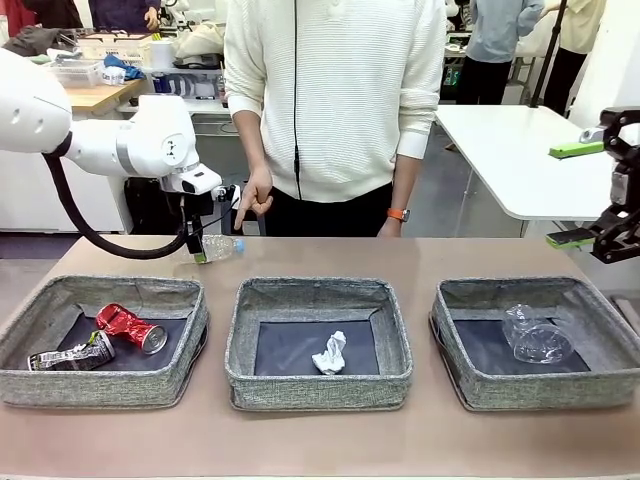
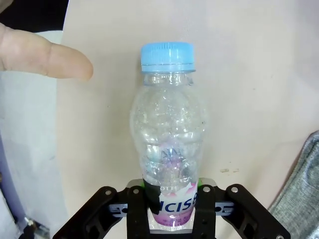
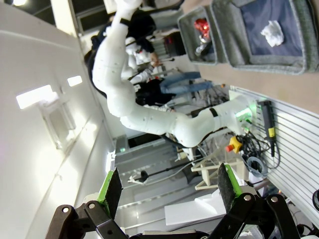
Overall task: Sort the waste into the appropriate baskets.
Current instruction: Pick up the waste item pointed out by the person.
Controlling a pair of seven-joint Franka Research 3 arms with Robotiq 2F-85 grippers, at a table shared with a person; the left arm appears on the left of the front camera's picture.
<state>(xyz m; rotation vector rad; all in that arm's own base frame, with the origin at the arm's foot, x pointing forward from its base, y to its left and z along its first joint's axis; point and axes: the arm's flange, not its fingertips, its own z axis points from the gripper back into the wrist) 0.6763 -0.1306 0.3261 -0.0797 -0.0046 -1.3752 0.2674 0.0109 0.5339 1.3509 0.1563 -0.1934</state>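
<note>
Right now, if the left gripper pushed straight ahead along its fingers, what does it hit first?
The clear bottle with blue cap: its lower body already sits between the left gripper fingers. Beyond it is bare table, likely next, though depth is unclear. A person's finger lies off to one side.

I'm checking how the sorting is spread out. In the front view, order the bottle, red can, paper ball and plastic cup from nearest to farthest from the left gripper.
1. Bottle, lying between the left gripper's fingers, behind the left basket.
2. Red can, in the left basket.
3. Paper ball, in the middle basket.
4. Plastic cup, in the right basket.
</note>
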